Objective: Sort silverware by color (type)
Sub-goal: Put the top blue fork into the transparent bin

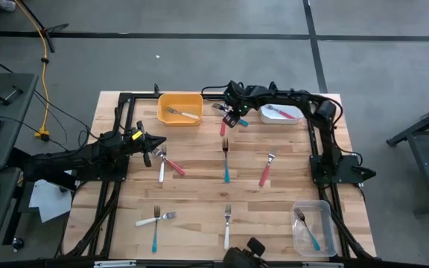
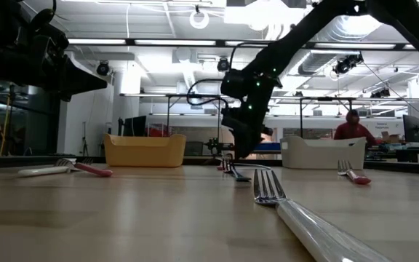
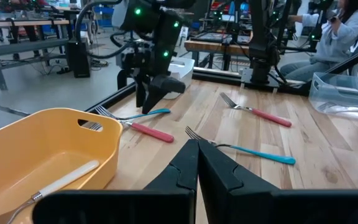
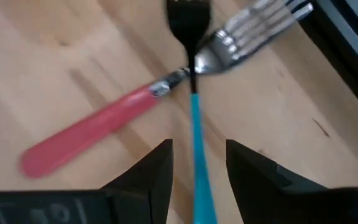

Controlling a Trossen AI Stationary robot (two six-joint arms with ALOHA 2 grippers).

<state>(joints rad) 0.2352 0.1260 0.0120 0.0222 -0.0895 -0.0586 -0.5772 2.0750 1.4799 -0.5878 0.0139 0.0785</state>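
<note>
While the left gripper [image 1: 157, 141] rests shut beside the yellow plastic bin [image 1: 180, 109], the right gripper [image 4: 197, 165] points down at the table's far edge, fingers slightly parted and empty. A teal-handled metal fork [image 4: 194, 106] lies between its fingers, crossing a red-pink-handled metal fork [image 4: 135, 109].

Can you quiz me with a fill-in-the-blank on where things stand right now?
1. The right gripper hovers open over a crossed pair of forks: a red fork and a ____ one.
2. The yellow bin holds a fork with a ____ handle.
3. The clear bin at the near right corner holds a ____ fork.
4. The left gripper has its fingers ____.

Missing words: teal; white; teal; shut
</note>
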